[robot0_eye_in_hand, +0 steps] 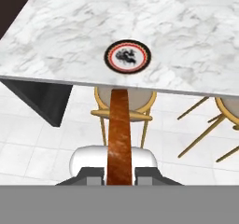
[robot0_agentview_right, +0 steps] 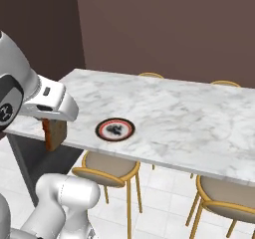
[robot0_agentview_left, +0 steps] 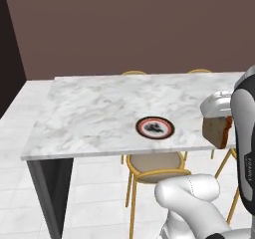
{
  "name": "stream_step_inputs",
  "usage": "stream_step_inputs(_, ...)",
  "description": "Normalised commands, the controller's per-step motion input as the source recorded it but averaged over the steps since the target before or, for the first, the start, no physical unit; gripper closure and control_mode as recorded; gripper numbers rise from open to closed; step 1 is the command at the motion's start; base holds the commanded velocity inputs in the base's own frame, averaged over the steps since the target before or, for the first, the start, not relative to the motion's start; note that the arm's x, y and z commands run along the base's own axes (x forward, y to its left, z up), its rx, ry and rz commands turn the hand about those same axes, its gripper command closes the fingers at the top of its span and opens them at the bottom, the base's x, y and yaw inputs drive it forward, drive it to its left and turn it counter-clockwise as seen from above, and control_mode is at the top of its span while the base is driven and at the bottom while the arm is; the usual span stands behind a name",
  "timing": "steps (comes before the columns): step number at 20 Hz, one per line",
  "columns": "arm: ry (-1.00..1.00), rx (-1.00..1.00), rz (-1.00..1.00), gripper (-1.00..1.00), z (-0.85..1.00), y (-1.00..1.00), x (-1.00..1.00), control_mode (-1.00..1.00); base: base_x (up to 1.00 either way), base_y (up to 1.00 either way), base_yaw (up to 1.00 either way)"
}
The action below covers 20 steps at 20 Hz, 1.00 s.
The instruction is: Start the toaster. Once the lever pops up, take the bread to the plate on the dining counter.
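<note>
The big white counter (robot0_agentview_left: 99, 113) fills the middle of the left base view. Yellow stools (robot0_agentview_left: 152, 166) sit under its near edge. The small plate (robot0_agentview_left: 155, 127) lies near that edge, low in the middle of the frame. At the right side, the gripper (robot0_agentview_left: 219, 119) is pinching the bread (robot0_agentview_left: 217, 131) tight and holding it up in the air, beside the counter's edge and apart from the plate. This looks like the carrying step. Next, the bread should go over the plate, come down, and be let go.
</note>
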Motion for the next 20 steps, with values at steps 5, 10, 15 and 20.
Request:
stream_step_inputs(5, 0.00, 0.00, 0.00, 1.00, 0.00, 0.00, 0.00, 1.00, 0.36, -0.19, -0.10)
stream_step_inputs(10, 0.00, 0.00, 0.00, 1.00, 0.00, 0.00, 0.00, 1.00, 0.39, -0.13, -0.10)
stream_step_inputs(15, 0.00, 0.00, 0.00, 1.00, 0.00, 0.00, 0.00, 1.00, 0.31, -0.03, -0.12)
stream_step_inputs(20, 0.00, 0.00, 0.00, 1.00, 0.00, 0.00, 0.00, 1.00, 0.16, 0.00, -0.14)
